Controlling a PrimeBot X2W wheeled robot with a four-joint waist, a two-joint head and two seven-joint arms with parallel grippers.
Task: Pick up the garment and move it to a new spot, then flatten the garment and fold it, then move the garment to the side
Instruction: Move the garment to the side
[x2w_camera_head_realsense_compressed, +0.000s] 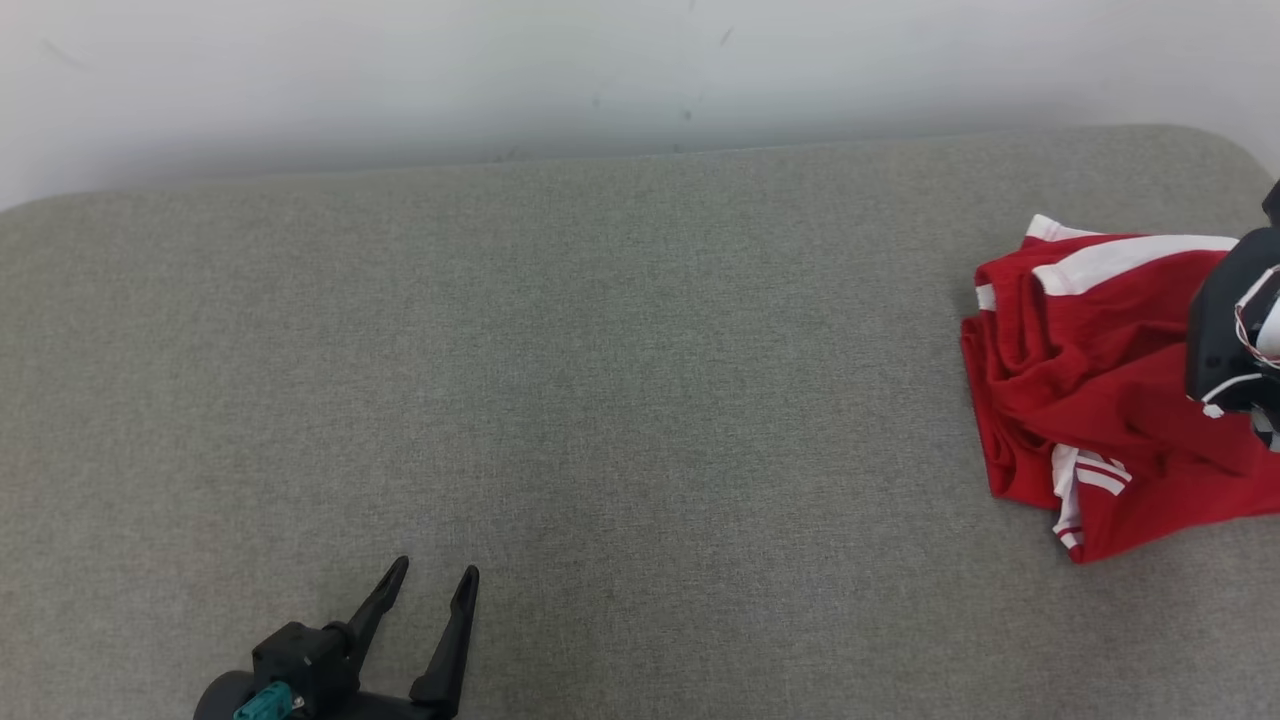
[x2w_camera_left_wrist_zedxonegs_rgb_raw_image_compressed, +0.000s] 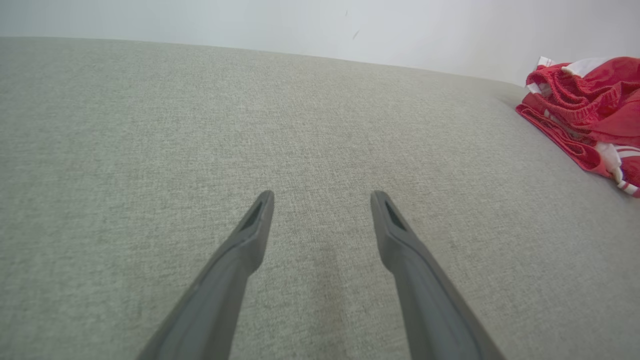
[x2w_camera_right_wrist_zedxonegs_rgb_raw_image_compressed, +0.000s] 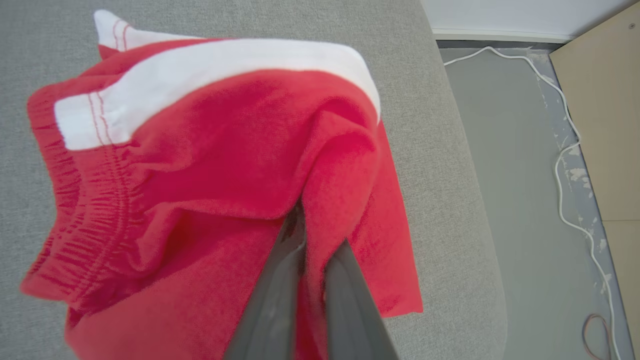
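1. The left end effector (x2w_camera_head_realsense_compressed: 435, 572) is seen at the lower left of the head view. Its fingers are set apart and nothing is held between them.
2. The worktop (x2w_camera_head_realsense_compressed: 620, 400) is covered in grey woven fabric and has rounded corners. A broad stretch of it separates the left end effector from the garment (x2w_camera_head_realsense_compressed: 1080, 400).
3. The garment, red with white bands, is bunched at the worktop's right edge. No clear long axis can be read from the heap.
4. The right end effector (x2w_camera_right_wrist_zedxonegs_rgb_raw_image_compressed: 307, 250) is clamped on a raised fold of the garment, fingers together. The right arm is therefore the nearer one. Free space for the carry is judged to lie to the left.
5. A pale wall (x2w_camera_head_realsense_compressed: 600, 80) stands behind the worktop. Past the right edge, a grey floor (x2w_camera_right_wrist_zedxonegs_rgb_raw_image_compressed: 515, 150) with a white cable (x2w_camera_right_wrist_zedxonegs_rgb_raw_image_compressed: 565, 165) is seen.
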